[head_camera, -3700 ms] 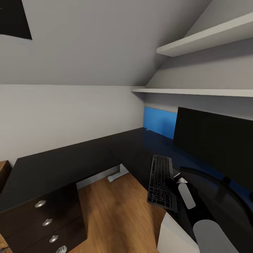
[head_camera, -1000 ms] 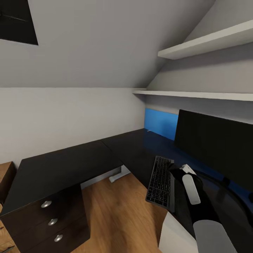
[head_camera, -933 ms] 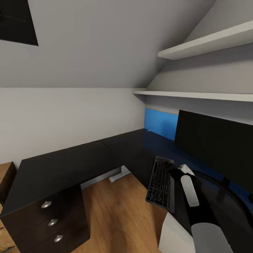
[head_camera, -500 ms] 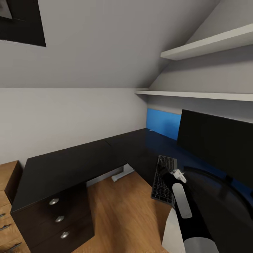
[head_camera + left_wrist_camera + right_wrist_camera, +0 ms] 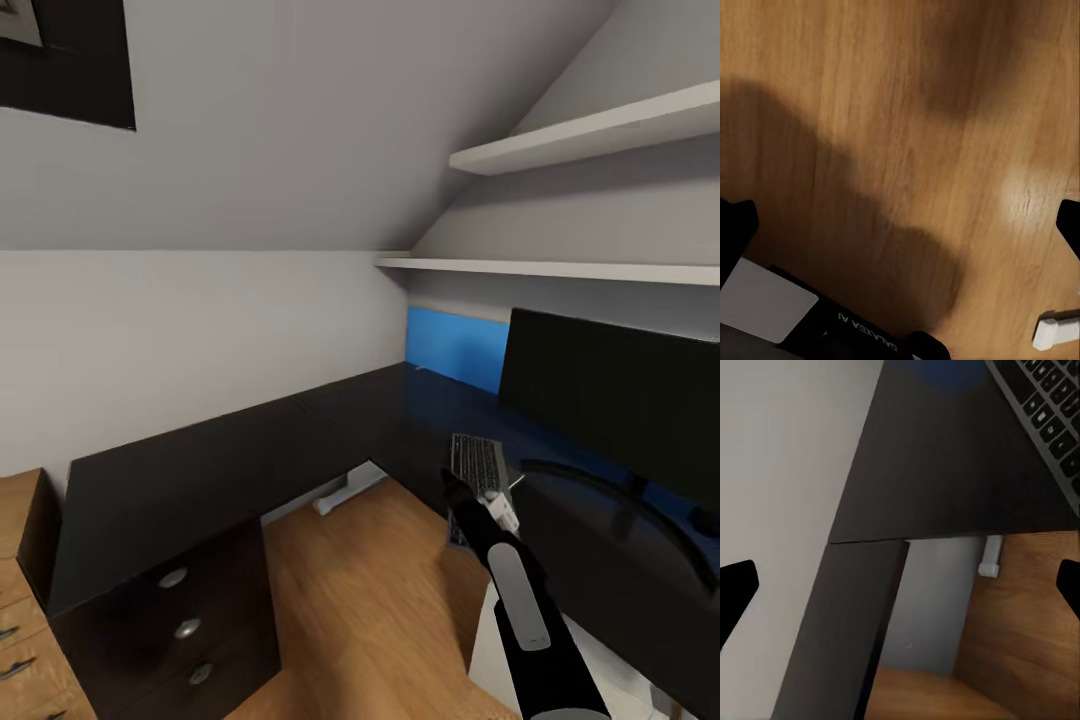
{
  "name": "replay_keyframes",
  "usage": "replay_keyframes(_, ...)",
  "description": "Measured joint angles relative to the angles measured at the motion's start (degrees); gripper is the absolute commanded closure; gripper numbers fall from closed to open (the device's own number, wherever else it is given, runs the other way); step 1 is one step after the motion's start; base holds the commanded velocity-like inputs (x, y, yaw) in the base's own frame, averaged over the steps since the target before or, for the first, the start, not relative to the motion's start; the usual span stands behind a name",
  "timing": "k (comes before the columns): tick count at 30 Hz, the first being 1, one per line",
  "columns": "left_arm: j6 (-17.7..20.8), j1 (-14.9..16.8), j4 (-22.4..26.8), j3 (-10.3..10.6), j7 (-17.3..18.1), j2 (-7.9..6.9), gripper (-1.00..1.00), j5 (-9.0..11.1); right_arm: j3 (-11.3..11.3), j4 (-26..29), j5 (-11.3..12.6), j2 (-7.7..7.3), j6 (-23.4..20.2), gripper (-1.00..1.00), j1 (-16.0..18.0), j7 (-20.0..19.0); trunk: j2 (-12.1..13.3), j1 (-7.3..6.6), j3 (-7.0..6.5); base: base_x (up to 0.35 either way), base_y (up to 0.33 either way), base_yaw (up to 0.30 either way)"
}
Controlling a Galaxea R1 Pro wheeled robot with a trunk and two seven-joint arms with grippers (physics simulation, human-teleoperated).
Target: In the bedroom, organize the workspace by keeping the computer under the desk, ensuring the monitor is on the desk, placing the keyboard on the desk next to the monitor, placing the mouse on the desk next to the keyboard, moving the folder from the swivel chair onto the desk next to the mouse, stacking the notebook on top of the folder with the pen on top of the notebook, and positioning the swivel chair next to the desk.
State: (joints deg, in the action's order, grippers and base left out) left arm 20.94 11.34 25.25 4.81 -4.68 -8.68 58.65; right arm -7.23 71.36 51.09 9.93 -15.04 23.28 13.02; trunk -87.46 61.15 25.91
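Observation:
The black L-shaped desk point(image 5: 200, 470) runs along the wall and turns at the right. On it stands the black monitor point(image 5: 610, 400), and the silver-grey keyboard point(image 5: 478, 465) point(image 5: 1046, 412) lies in front of it. My right gripper point(image 5: 452, 488) point(image 5: 900, 589) hovers at the keyboard's near end, over the desk's front edge, open with nothing between its fingers. My left gripper point(image 5: 900, 229) is open over the wooden floor point(image 5: 907, 112). The mouse, folder, notebook, pen and swivel chair are out of view; the white computer is under the desk.
A black drawer unit point(image 5: 185, 625) with round silver knobs stands under the desk's left wing, with a wooden nightstand point(image 5: 20, 610) beside it. A blue wall panel point(image 5: 455, 350) and two white shelves point(image 5: 560, 268) sit above the desk. A white desk foot point(image 5: 340, 495) rests on the floor.
The camera has shifted, so the whole view has moved. My right arm has drawn back from beside the keyboard toward the desk's front edge. The keyboard lies where it was.

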Motion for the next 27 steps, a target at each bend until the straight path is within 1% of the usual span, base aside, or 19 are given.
replay_keyframes(3, 0.0, 0.0, 0.0, 0.0, 0.0, 0.03, -1.00, 0.0, 0.0, 0.0, 0.3, 0.00, 0.1, -1.00, -0.2, 0.0, 0.0, 0.00, 0.00, -0.002, 0.162, -0.296)
replay_keyframes(5, 0.0, 0.0, 0.0, 0.1, 0.0, 0.04, -1.00, 0.0, 0.1, 0.0, 0.5, 0.01, 1.8, -1.00, -0.7, 0.0, 0.0, 0.00, 0.00, -0.001, 0.050, -0.281)
replay_keyframes(6, 0.0, 0.0, 0.0, 0.1, 0.0, 0.05, -1.00, 0.0, 0.4, 0.0, 0.6, 0.01, 3.9, -1.00, -1.3, 0.0, 0.0, 0.00, 0.01, 0.000, 0.027, -0.227)
replay_keyframes(7, 0.0, 0.0, 0.0, 0.1, 0.0, 0.05, -1.00, 0.0, 0.8, 0.0, 0.7, 0.01, 4.5, -1.00, -1.5, 0.0, 0.0, 0.00, 0.01, 0.000, 0.022, -0.187)
replay_keyframes(10, 0.0, 0.0, 0.0, 0.1, 0.0, 0.05, -1.00, 0.0, 3.1, 0.2, 0.8, 0.02, 5.7, -1.00, -2.1, 0.0, 0.0, 0.00, 0.02, 0.000, 0.013, -0.115)
replay_keyframes(11, 0.0, 0.0, 0.0, 0.1, 0.0, 0.05, -1.00, 0.0, 4.8, 0.7, 0.8, 0.02, 6.3, -1.00, -2.7, -0.1, 0.0, 0.00, 0.03, 0.000, 0.007, -0.061)
replay_keyframes(12, 0.0, 0.0, 0.0, 0.1, 0.0, 0.05, -1.00, 0.0, 5.6, 1.0, 0.8, 0.02, 6.6, -1.00, -3.2, -0.1, 0.0, 0.00, 0.03, 0.000, 0.006, -0.049)
replay_keyframes(15, 0.0, 0.0, 0.0, 0.1, 0.0, 0.06, -1.00, 0.0, 7.3, 2.2, 0.9, 0.06, 7.7, -1.00, -4.7, -0.2, 0.0, 0.00, 0.03, 0.000, 0.004, -0.030)
replay_keyframes(16, 0.0, 0.0, 0.0, 0.1, 0.0, 0.06, -1.00, -0.1, 8.2, 2.9, 0.9, 0.06, 8.7, -1.00, -5.5, -0.2, 0.0, 0.00, 0.03, 0.000, 0.002, -0.016)
replay_keyframes(19, 0.0, 0.0, 0.0, 0.1, 0.0, 0.05, -1.00, -0.1, 9.3, 4.8, 1.0, 0.06, 10.3, -1.00, -6.9, -0.2, 0.0, 0.00, 0.03, 0.000, 0.001, -0.009)
replay_keyframes(22, 0.0, 0.0, 0.0, 0.1, 0.0, 0.05, -1.00, -0.1, 9.9, 6.9, 1.3, 0.06, 11.0, -1.00, -8.3, -0.1, 0.0, 0.00, 0.03, 0.000, 0.000, -0.004)
replay_keyframes(25, 0.0, 0.0, 0.0, 0.1, 0.0, 0.05, -1.00, -0.1, 10.7, 8.5, 1.4, 0.06, 11.1, -1.00, -9.3, -0.1, 0.0, 0.00, 0.03, 0.000, 0.000, -0.005)
replay_keyframes(27, 0.0, 0.0, 0.0, 0.1, 0.0, 0.05, -1.00, -0.1, 11.8, 9.9, 1.6, 0.06, 11.1, -1.00, -10.8, -0.1, 0.0, 0.00, 0.04, 0.000, 0.000, -0.097)
